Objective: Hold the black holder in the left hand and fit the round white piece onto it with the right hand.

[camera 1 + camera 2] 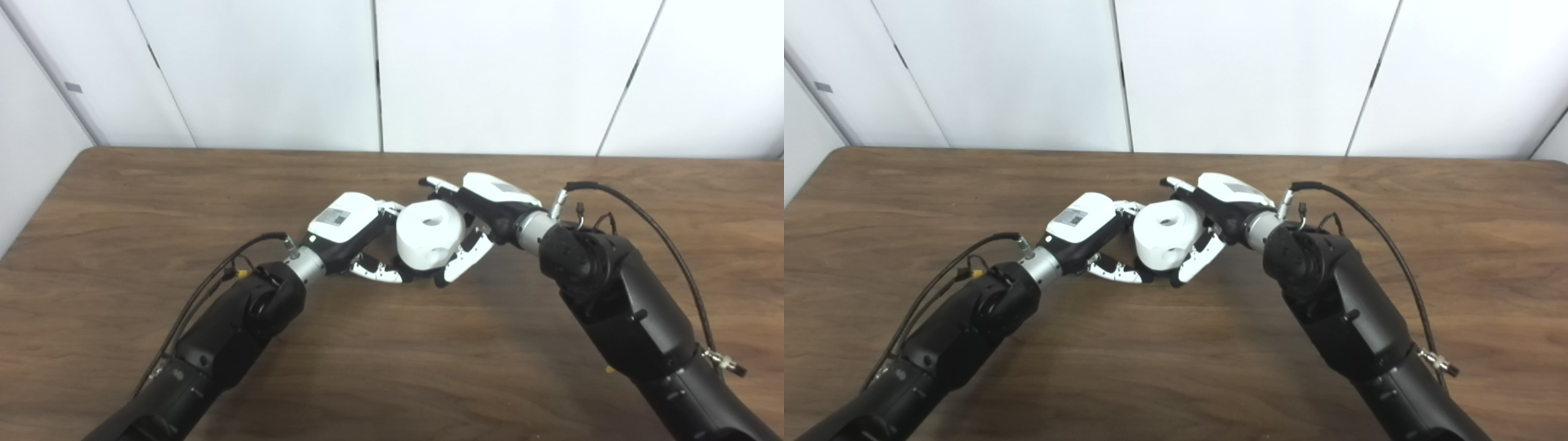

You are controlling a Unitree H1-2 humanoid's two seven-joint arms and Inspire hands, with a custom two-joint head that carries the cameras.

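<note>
Above the middle of the wooden surface [392, 367], the two hands meet around the round white piece [429, 234]. The right hand [484, 211] grips it from the right, fingers curled about its side. The left hand [352, 236] closes in against its lower left; the black holder is hidden, barely discernible beneath the piece.

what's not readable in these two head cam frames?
- Black holder: barely visible in either view, hidden under the white piece and between both hands.
- Seating of the piece on the holder: underside hidden by the fingers of the left robot hand and right robot hand.
- Label on the left hand's back: too small to read.
- Both arms: cut off by the bottom edge.
</note>
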